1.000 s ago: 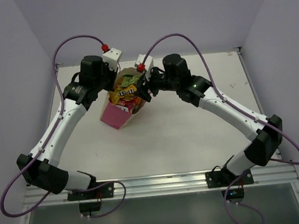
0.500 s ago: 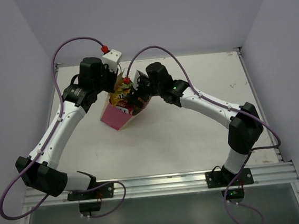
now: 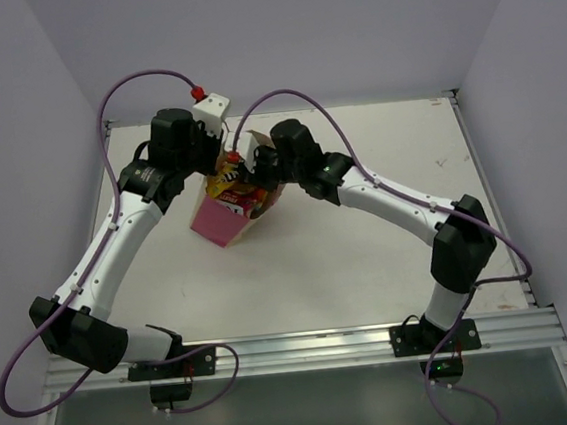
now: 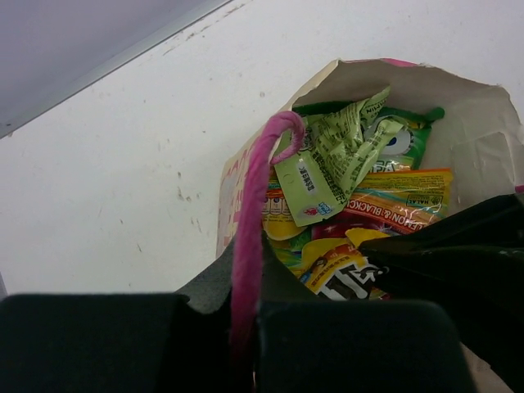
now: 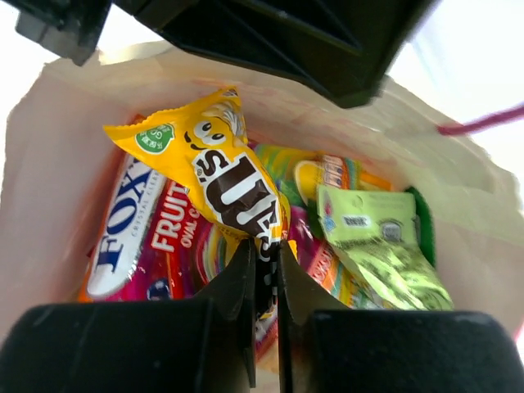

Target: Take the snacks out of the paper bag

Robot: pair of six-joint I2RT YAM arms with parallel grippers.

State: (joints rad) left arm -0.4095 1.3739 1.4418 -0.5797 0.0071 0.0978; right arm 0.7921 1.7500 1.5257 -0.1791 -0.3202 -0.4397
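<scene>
The pink paper bag [image 3: 218, 225] stands tilted at the back left of the table, its mouth full of snacks. My left gripper [image 4: 246, 327] is shut on the bag's pink cord handle [image 4: 250, 237] at the bag's rim. Reaching into the bag's mouth, my right gripper [image 5: 264, 270] is shut on the lower end of a yellow packet [image 5: 221, 172] with brown lettering. Around it lie a red fruit-candy packet [image 5: 155, 237] and a light green packet [image 5: 377, 246]. The left wrist view also shows an orange packet [image 4: 401, 196] and a crumpled green packet [image 4: 344, 139].
The white table [image 3: 348, 256] is walled by pale panels at the back and both sides. A metal rail [image 3: 306, 346] runs along the near edge, where both arm bases are bolted. The right arm's dark finger [image 4: 458, 246] crosses the bag mouth in the left wrist view.
My right gripper moved left and down into the bag's mouth, then closed from open onto the yellow packet. The left gripper and the bag stayed put.
</scene>
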